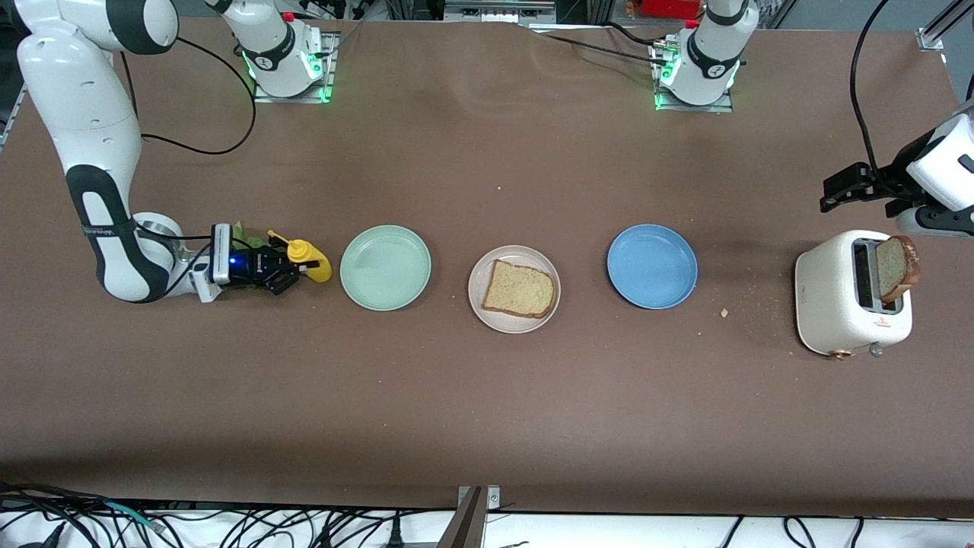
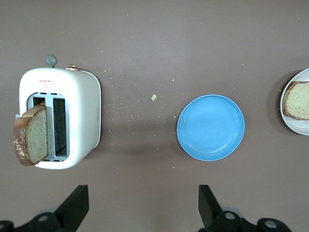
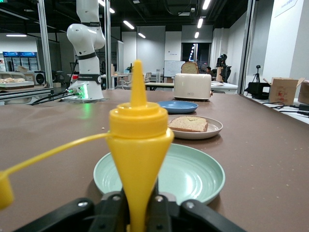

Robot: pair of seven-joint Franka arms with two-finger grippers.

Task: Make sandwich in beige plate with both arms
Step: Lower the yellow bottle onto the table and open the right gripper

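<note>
Robotics lab. Two white arms bolted to base plates [image 1: 289, 95] along one tabletop [image 1: 487, 396] edge; cable tangle [image 1: 190, 525] under the opposite edge. Right wrist view: ceiling strip lights [image 3: 135, 24], cardboard boxes [image 3: 285, 89], camera tripod [image 3: 257, 77].

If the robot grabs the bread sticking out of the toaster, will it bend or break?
The bread looks like a thick slice standing on its own while tilted in the toaster slot, so it is probably fairly stiff. Crumbs lie on the table nearby, so a hard squeeze would likely flake its edges. It is probably light, and should lift out easily.
</note>
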